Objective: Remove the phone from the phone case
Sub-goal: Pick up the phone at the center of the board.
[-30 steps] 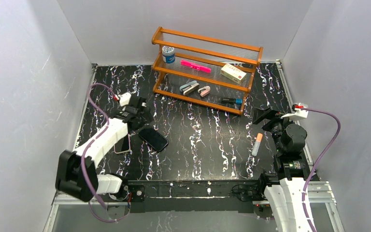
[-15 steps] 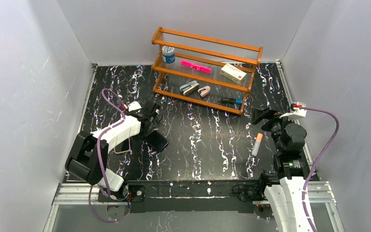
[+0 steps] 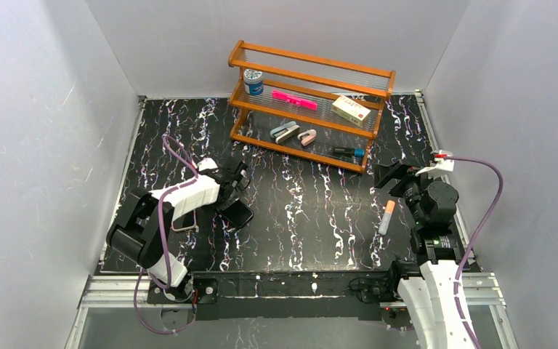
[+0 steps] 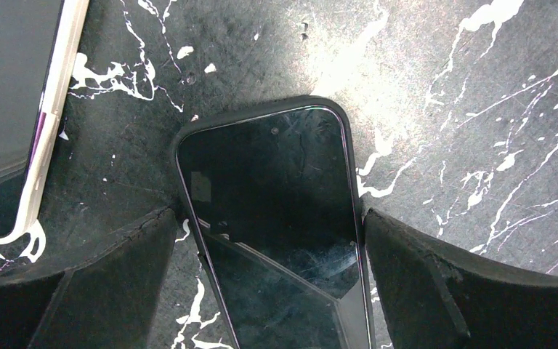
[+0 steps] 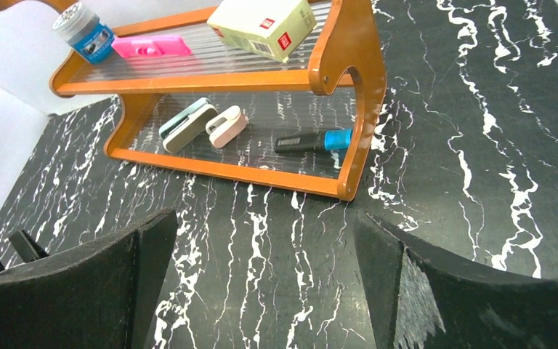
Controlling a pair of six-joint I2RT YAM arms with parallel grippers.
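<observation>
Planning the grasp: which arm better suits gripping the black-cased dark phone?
Left. The left gripper sits open astride the black-cased dark phone; the right gripper hangs far off, facing the orange wooden shelf.

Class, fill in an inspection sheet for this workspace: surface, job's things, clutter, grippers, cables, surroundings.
Surface: black marbled table.
Job's things: phone in black case, lying flat, screen up.
Clutter: second phone beside it; rack holding jar, box and marker; tube on the table.
Grippers: left gripper open, straddling the phone; right gripper open, holding nothing, facing the rack.
Cables: left cable and right cable, purple, looping off the arms.
Surroundings: grey walls on three sides.
</observation>
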